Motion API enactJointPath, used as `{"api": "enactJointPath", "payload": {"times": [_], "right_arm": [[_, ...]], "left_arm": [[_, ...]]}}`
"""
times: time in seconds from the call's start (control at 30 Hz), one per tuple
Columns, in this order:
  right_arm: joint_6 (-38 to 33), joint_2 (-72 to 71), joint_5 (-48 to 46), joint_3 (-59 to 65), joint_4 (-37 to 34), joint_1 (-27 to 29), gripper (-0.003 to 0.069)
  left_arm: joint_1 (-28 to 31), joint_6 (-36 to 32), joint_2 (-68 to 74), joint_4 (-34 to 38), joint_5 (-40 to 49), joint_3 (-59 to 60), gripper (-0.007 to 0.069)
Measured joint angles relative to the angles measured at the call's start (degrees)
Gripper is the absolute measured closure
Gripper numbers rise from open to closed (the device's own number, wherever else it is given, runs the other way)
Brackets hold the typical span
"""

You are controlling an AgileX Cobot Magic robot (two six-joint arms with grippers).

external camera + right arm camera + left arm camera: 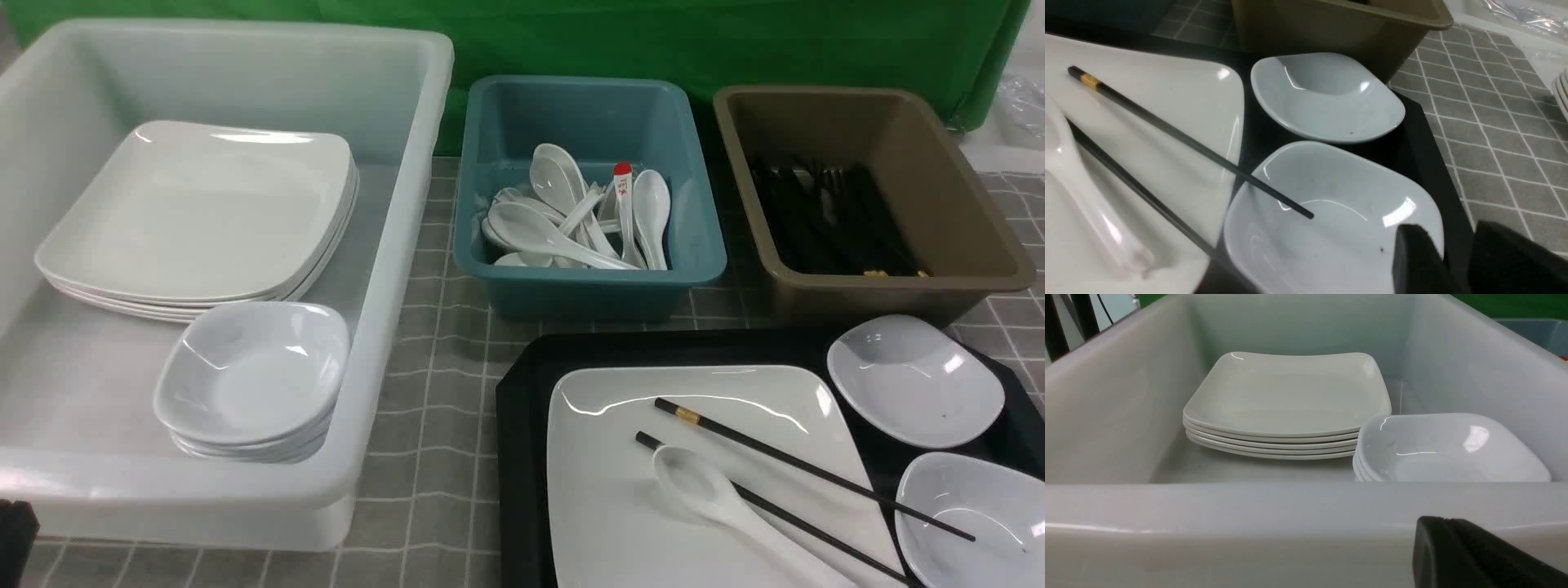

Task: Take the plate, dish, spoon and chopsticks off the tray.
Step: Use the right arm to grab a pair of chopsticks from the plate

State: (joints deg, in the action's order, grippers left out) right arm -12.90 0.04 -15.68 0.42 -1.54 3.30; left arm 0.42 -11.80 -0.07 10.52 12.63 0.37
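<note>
The black tray (522, 425) lies at the front right. On it rests the large white plate (604, 457), with the white spoon (718, 498) and the two black chopsticks (784, 457) lying across it. One chopstick tip reaches over the near dish (976, 518); a second dish (914, 380) sits behind it. My right gripper (1453, 232) is open in the air short of the near dish (1331, 220), with neither finger over it. My left gripper (1443, 519) is shut and empty, just outside the white tub's near wall.
A big white tub (392, 269) at left holds stacked plates (204, 212) and stacked small dishes (253, 376). Behind the tray stand a teal tub (588, 286) of spoons and a brown tub (963, 188) of chopsticks. A grey checked cloth (433, 392) covers the table.
</note>
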Motion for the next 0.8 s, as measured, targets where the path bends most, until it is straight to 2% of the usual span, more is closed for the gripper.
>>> {"api": "enactJointPath", "payload": {"times": [0.63,0.7,0.73,0.8], "right_arm": [[0.0,0.0,0.0,0.0,0.0,0.0,0.0419],[0.0,0.0,0.0,0.0,0.0,0.0,0.0419],[0.0,0.0,0.0,0.0,0.0,0.0,0.0419],[-0.1,0.0,0.0,0.0,0.0,0.0,0.0419]], "left_arm": [[0.0,-0.4,0.0,0.1,-0.8,0.0,0.0604],[0.0,1.0,0.0,5.4,-4.3,0.0,0.0604],[0.0,3.1,0.0,10.8,-7.1,0.0,0.0604],[0.0,4.8,0.0,17.0,-11.5,0.0,0.0604]]}}
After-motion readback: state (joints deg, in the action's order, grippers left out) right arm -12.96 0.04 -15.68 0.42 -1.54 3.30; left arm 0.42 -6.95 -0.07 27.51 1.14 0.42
